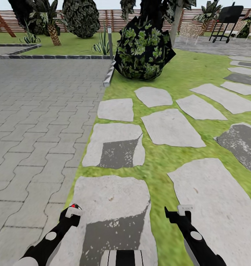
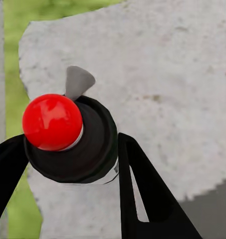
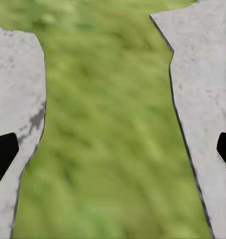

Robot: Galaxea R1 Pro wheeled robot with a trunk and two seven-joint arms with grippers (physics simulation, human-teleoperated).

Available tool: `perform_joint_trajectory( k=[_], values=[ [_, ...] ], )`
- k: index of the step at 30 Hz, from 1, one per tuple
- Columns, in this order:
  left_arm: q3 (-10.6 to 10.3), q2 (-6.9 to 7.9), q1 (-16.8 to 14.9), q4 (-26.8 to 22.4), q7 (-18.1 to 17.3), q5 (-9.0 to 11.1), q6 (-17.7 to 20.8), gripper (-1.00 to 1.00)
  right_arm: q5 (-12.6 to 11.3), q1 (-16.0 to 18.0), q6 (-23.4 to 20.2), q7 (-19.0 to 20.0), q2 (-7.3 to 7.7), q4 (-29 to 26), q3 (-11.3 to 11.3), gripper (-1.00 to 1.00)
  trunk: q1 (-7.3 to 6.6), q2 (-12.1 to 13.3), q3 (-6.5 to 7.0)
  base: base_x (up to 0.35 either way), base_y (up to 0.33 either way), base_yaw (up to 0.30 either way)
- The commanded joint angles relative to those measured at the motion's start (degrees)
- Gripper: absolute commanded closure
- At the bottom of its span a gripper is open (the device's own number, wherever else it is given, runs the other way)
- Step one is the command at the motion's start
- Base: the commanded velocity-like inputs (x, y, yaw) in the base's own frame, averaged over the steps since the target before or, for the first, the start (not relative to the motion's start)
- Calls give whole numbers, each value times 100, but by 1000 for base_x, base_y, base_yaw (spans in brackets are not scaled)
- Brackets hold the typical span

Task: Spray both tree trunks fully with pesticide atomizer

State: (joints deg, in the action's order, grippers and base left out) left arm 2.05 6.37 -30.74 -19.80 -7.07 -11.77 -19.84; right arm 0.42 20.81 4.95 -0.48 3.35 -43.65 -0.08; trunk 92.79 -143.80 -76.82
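Observation:
My left gripper (image 2: 73, 144) is shut on the pesticide atomizer (image 2: 83, 149), a black bottle with a red ball top and a grey nozzle. In the head view the atomizer's red top (image 1: 74, 205) peeks out of the left gripper (image 1: 73, 212), low over a stone slab. My right gripper (image 1: 184, 211) is open and holds nothing; its black fingertips (image 3: 4, 152) frame the grass floor (image 3: 108, 124) between two slabs. A pale grey tree trunk (image 1: 175, 27) leans up behind a broad-leaved bush (image 1: 143, 51) far ahead.
Grey brick paving (image 1: 36, 122) spreads to the left. Stepping stones (image 1: 169, 127) cross the lawn ahead and to the right. A brown slat fence (image 1: 110, 18) closes the back. A black grill (image 1: 227, 18) and a palm (image 1: 51, 26) stand far off.

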Motion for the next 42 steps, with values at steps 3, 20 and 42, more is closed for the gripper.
perform_joint_trajectory(
  k=[3,20,42],
  values=[
    [61,4,-2,2,-2,3,-7,100,8,2,74,7,13,-5,-9,-100,-8,3,75,0,0,-29],
    [203,337,771,424,113,854,-65,100,11,-14,2949,13,245,3294,-9,-100,-52,26,602,0,0,-85],
    [208,419,1201,441,197,1807,-81,100,-17,-16,3030,-5,184,3615,-9,-100,-109,55,1187,0,0,-68]
  ],
)
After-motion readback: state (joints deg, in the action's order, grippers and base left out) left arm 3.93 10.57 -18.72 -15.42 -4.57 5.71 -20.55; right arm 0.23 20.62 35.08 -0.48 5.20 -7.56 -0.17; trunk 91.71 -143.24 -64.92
